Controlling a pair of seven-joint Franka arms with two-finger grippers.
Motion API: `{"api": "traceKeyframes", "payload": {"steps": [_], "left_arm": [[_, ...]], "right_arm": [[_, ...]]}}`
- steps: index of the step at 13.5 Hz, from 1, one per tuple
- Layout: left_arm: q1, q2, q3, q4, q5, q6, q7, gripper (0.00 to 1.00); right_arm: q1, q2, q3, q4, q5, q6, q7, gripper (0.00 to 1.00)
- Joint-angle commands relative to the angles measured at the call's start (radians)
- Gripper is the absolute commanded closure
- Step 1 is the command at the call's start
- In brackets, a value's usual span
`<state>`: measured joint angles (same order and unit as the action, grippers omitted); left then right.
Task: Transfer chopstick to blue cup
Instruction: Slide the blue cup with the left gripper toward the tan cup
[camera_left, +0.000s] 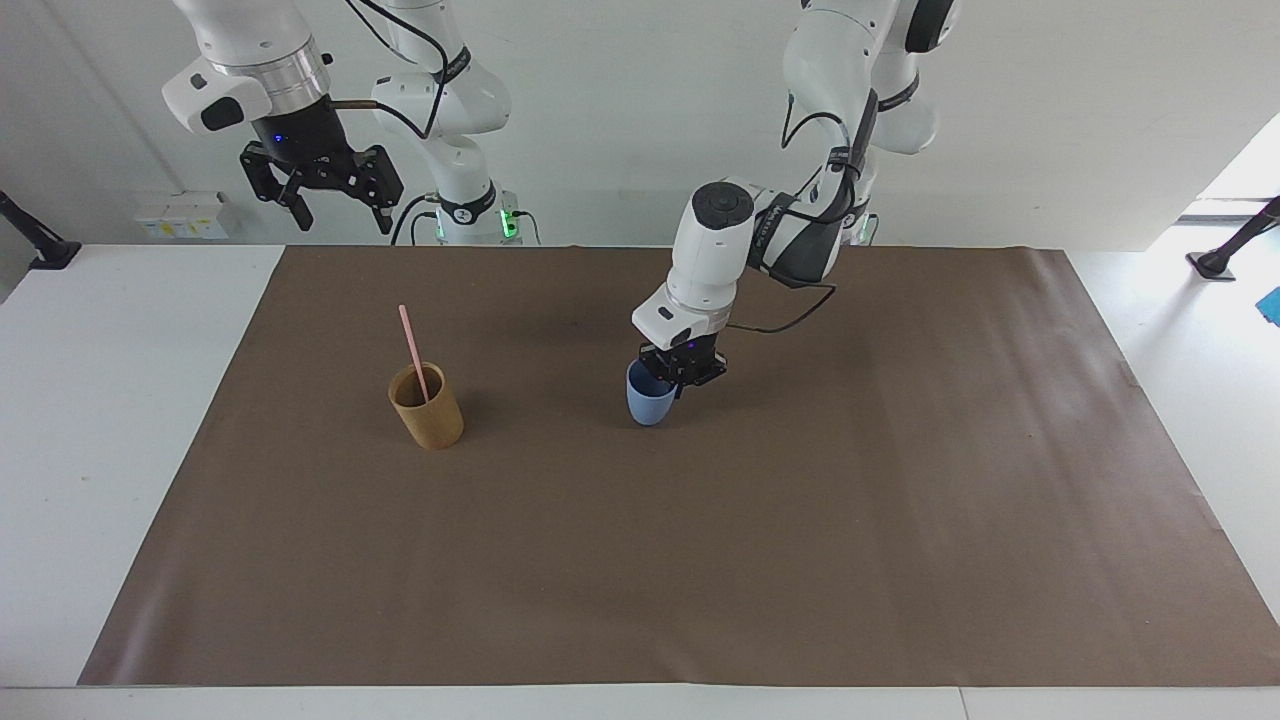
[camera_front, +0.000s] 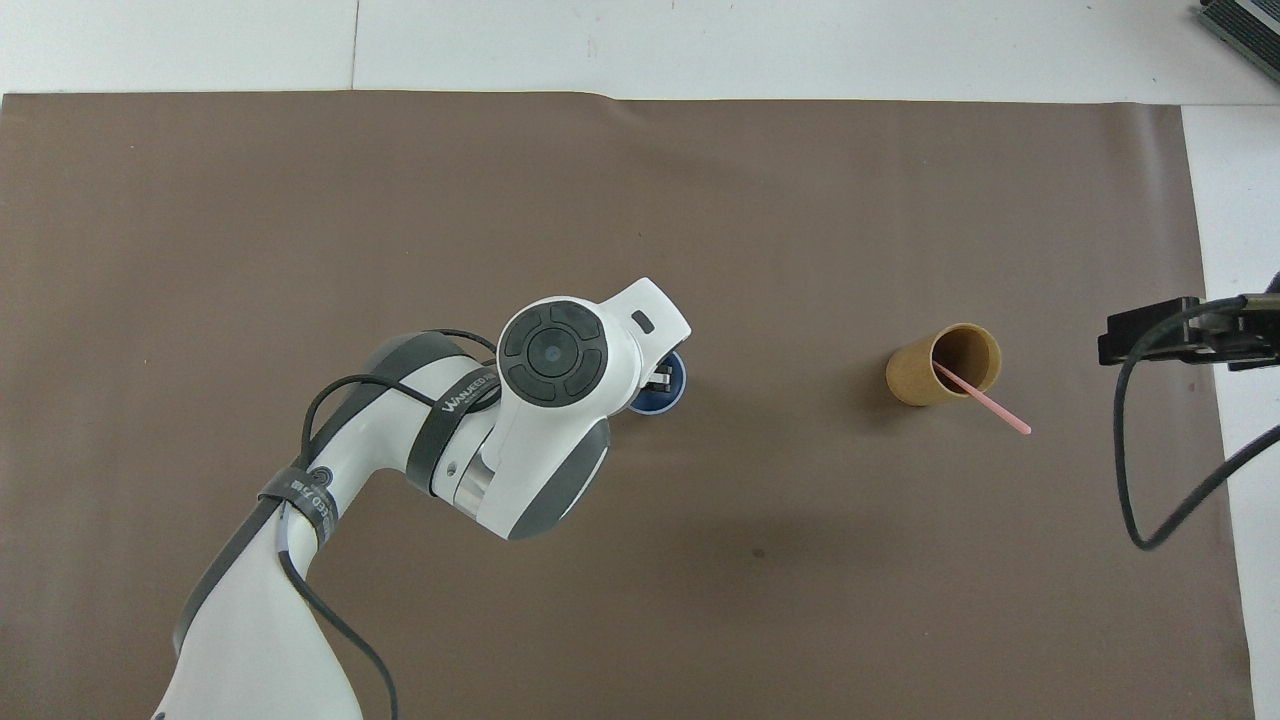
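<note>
My left gripper (camera_left: 678, 375) is shut on the rim of the blue cup (camera_left: 648, 398), which stands low at the brown mat near the table's middle; in the overhead view the cup (camera_front: 662, 400) is mostly covered by the arm. The pale pink chopstick (camera_left: 413, 352) leans inside the tan wooden cup (camera_left: 428, 408), toward the right arm's end; both also show in the overhead view, the chopstick (camera_front: 985, 400) sticking out of the tan cup (camera_front: 940, 365). My right gripper (camera_left: 322, 195) waits open, high above the mat's edge at the right arm's end.
A brown mat (camera_left: 640, 560) covers most of the white table (camera_left: 100, 400). The left arm (camera_front: 540, 400) reaches across the mat's middle. The right arm's cable (camera_front: 1140, 470) hangs at its end of the table.
</note>
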<state>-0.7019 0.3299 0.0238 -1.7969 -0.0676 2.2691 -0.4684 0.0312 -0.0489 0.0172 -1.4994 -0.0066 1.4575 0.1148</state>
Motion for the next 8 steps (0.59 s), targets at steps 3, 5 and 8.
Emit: {"api": "traceKeyframes", "payload": {"steps": [3, 5, 8], "left_arm": [[-0.031, 0.023, 0.016, 0.011, -0.021, 0.030, -0.033, 0.93], [-0.031, 0.024, 0.016, 0.010, -0.021, 0.030, -0.076, 0.37], [-0.033, 0.023, 0.018, 0.008, -0.021, 0.029, -0.073, 0.00]], "right_arm": [[-0.013, -0.006, 0.004, -0.005, 0.007, -0.005, -0.014, 0.00], [-0.011, -0.006, 0.004, -0.005, 0.007, -0.005, -0.014, 0.00], [-0.013, -0.006, 0.004, -0.005, 0.007, 0.001, -0.012, 0.00]]}}
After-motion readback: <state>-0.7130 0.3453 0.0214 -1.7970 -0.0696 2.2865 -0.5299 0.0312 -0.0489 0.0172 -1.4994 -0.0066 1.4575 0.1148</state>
